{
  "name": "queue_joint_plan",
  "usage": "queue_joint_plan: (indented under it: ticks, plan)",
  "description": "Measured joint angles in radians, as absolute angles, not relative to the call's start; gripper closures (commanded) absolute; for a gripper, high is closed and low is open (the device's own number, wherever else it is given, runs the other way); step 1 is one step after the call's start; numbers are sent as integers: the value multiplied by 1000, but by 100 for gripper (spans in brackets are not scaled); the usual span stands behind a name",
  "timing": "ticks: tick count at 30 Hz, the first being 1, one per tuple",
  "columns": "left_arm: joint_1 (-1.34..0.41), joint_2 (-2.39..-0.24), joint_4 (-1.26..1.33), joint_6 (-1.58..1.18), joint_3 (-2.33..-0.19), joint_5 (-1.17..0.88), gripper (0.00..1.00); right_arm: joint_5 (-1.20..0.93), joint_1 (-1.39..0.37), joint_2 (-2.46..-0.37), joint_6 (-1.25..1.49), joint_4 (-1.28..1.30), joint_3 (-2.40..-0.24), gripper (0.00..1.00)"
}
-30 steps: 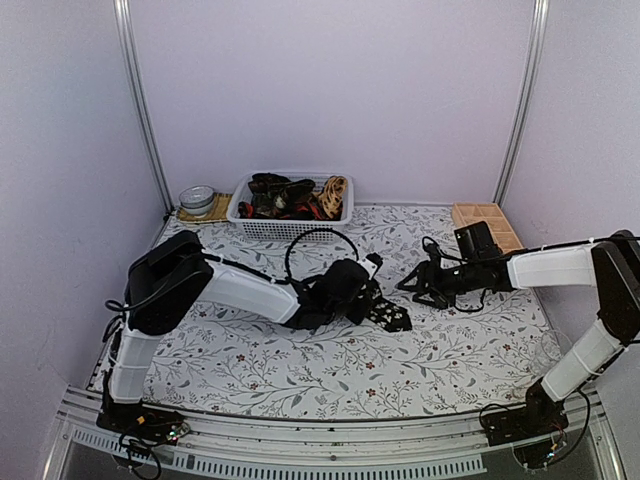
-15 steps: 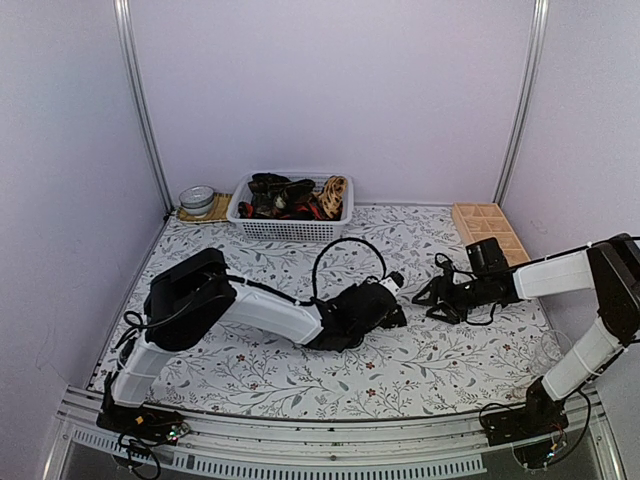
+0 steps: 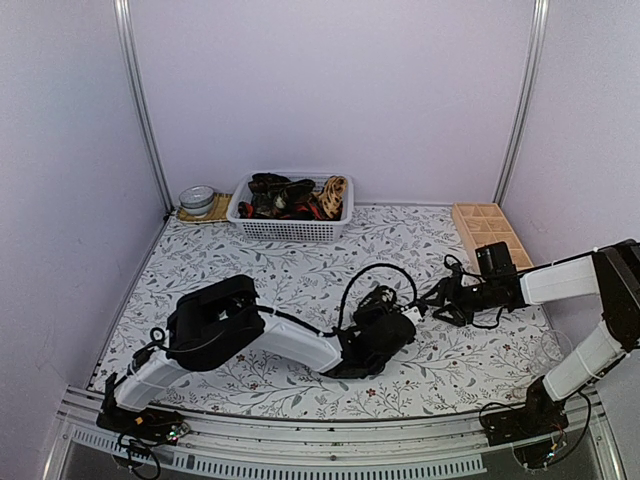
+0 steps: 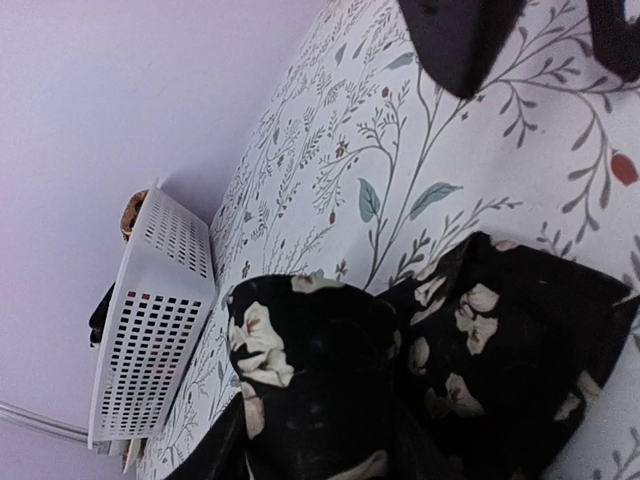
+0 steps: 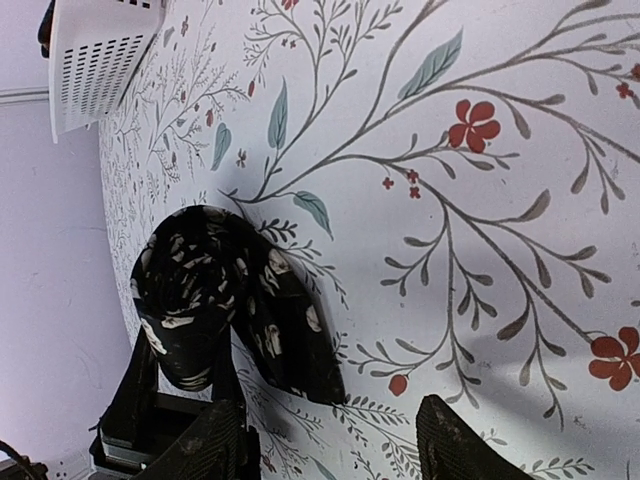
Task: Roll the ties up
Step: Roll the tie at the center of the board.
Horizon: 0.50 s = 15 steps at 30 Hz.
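Observation:
A black tie with pale flower specks is wound into a roll [image 5: 190,290], and its loose tail [image 5: 290,340] lies on the floral tablecloth. In the left wrist view the roll [image 4: 300,340] fills the jaws, with the tail [image 4: 510,350] to its right. My left gripper [image 3: 392,325] reaches far across to the table's centre right and is opening around the roll, its dark fingers [image 5: 135,395] flanking it. Just right of it, my right gripper [image 3: 434,300] stands open and empty, with its fingertips [image 5: 455,440] above bare cloth. More ties [image 3: 285,192] fill the basket.
A white slotted basket [image 3: 290,228] stands at the back centre and also shows in the left wrist view [image 4: 150,320]. A stack of round bowls sits to its left. A wooden divided tray [image 3: 487,225] lies at the back right. Black cables loop over the left arm.
My left arm has swung right and toward the near edge, carrying the rolled tie. My right gripper has backed off to the right, still open.

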State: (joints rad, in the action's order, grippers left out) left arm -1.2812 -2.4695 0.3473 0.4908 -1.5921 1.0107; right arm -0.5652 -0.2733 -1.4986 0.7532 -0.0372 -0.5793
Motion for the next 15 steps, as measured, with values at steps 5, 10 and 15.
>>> queue_joint_plan:
  ticks: [5,10,15]
  plan:
    - [-1286,-2473,314,477,-1621,971,50,-571,-272,-1499,763,-38,-576,39]
    - [-1288,-2471,275,435,-1632,931,39,-582,-272,-1499,767,-49,-575,39]
    - [-1288,-2461,262,407,-1633,902,33,-596,-272,-1499,775,-77,-575,39]
